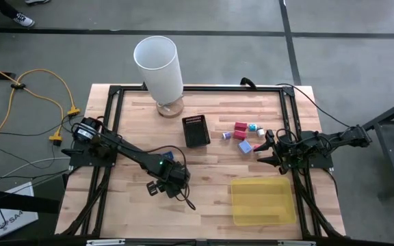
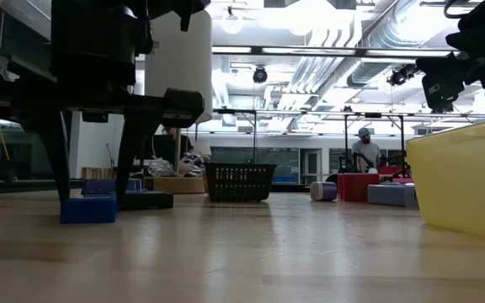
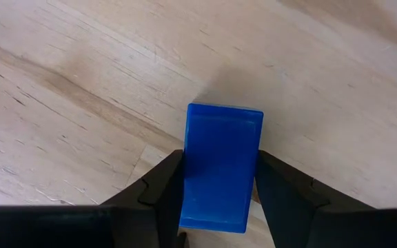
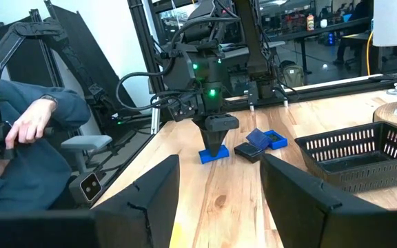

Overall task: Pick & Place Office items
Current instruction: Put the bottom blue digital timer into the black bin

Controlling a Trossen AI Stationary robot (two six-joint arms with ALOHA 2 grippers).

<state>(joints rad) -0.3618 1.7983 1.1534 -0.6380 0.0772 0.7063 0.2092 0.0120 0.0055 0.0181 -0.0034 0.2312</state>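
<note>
Blue block (image 3: 222,165) pinched by left gripper (image 3: 219,200) (right gripper (image 4: 219,196) gapes); mesh box (image 1: 196,130) looks empty

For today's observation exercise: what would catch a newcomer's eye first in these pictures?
Probably the left gripper, shut on a bright blue block lying on the wooden table. Next, the tall white cylinder at the table's far edge and the translucent yellow tray near the front right, with the right gripper open above the table beside the small coloured blocks.
</note>
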